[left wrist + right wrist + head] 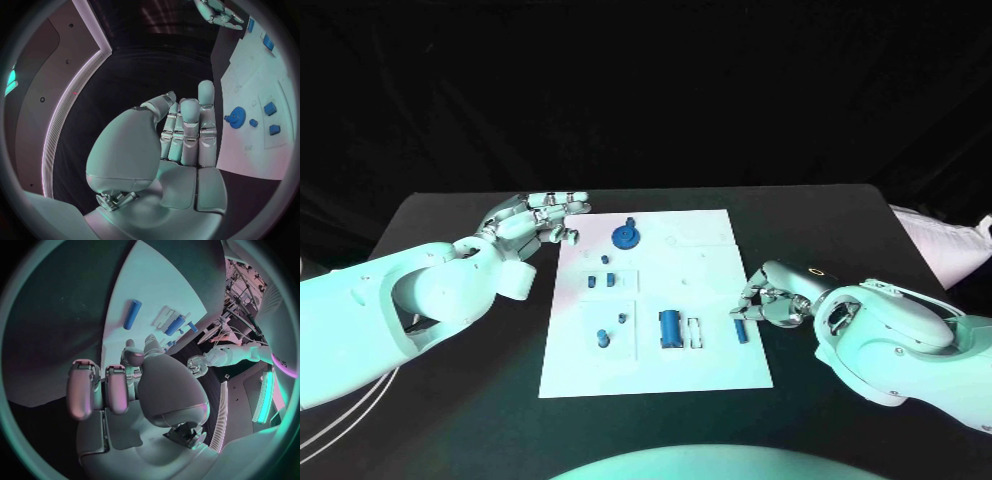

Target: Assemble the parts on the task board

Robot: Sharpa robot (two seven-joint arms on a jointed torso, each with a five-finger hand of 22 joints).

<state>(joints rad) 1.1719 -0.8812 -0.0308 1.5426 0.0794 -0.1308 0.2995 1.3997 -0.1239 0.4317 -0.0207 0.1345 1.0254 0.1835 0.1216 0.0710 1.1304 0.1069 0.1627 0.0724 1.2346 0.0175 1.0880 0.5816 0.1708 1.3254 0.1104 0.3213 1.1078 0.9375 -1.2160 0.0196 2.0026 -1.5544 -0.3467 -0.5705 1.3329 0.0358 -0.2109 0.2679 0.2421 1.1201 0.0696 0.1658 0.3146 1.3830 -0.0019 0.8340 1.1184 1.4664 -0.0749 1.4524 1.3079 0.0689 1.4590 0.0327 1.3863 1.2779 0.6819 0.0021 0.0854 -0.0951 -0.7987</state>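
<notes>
Matt white task board [704, 370] on matt black table [444, 410]; smooth blue plastic-looking parts [629, 236]; glossy silver hands [531, 222].

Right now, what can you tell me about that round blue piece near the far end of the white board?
The blue gear is a flat toothed wheel, seemingly plastic, with a small raised knob near its rim. It lies on the white task board near the far edge, apart from the smaller blue parts nearer the robot. Nothing touches it: the left hand hovers beside the board's far corner, fingers stretched towards it, holding nothing. The left wrist view shows its teeth clearly.
</notes>
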